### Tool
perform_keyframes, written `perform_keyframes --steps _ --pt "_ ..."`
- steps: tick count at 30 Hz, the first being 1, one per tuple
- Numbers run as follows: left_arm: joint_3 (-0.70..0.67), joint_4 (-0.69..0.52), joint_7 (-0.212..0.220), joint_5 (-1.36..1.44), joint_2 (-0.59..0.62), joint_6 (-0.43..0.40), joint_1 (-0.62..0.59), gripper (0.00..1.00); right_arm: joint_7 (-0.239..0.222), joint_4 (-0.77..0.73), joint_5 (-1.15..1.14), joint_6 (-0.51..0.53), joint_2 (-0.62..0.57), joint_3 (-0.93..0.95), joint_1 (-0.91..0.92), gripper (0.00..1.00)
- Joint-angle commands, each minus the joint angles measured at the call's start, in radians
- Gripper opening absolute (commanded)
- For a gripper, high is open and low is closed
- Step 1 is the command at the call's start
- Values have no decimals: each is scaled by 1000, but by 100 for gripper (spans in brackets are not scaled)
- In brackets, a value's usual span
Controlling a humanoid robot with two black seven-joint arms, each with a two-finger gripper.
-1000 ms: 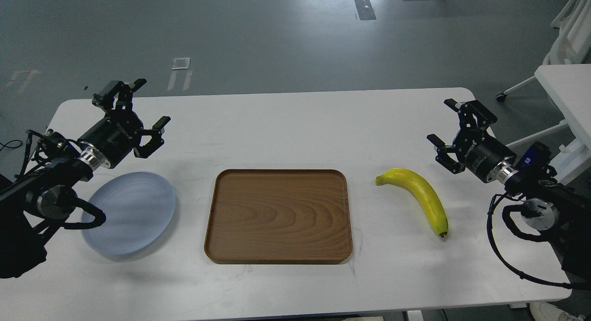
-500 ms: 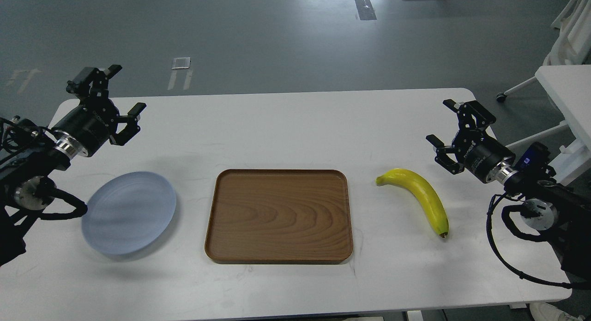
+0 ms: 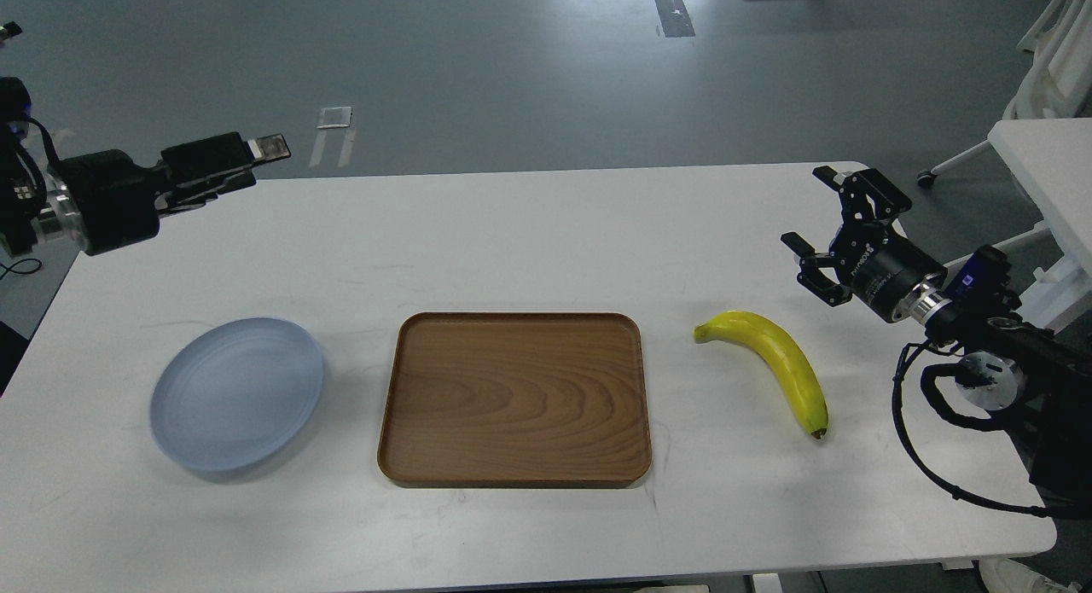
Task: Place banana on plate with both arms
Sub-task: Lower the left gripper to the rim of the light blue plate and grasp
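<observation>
The banana (image 3: 772, 364) lies on the white worktop (image 3: 529, 235) near its right edge, well apart from the pale blue plate (image 3: 237, 393) near the left edge; a wooden tray (image 3: 515, 400) sits between them. The right gripper (image 3: 826, 226) hovers beyond the banana, jaws spread; white lettering on its body is too small to read. The left gripper (image 3: 247, 155) is side-on above the far left corner; its jaws cannot be told.

Left arm (image 3: 102, 196) cut off by the left edge of the frame. Left gripper (image 3: 256, 154) seen side-on at upper left, fingers overlapping, gap not readable. Right arm (image 3: 1007, 363) cut off by the right edge at lower right. Table (image 3: 529, 226) clipped along the bottom edge. Second table (image 3: 1045, 171) and white frame at upper right cropped by the right edge.
</observation>
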Motion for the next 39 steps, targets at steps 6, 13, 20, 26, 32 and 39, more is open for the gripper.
perform_keyframes --steps 6,13,20,26,32,39 --pt "215 71 0 396 55 0 17 100 0 1 -1 0 0 0 10 100" --pt "311 165 0 387 38 46 50 96 0 1 -1 0 3 1 10 100" --pt "311 289 0 317 -22 78 113 94 0 1 -1 0 2 0 10 100" --pt "311 343 0 313 -53 90 124 91 0 1 -1 0 2 0 10 100" --pt "312 365 0 313 -65 90 130 66 0 1 -1 0 2 0 10 100" --pt "314 369 0 315 -66 89 130 0 0 1 -1 0 2 -2 10 100"
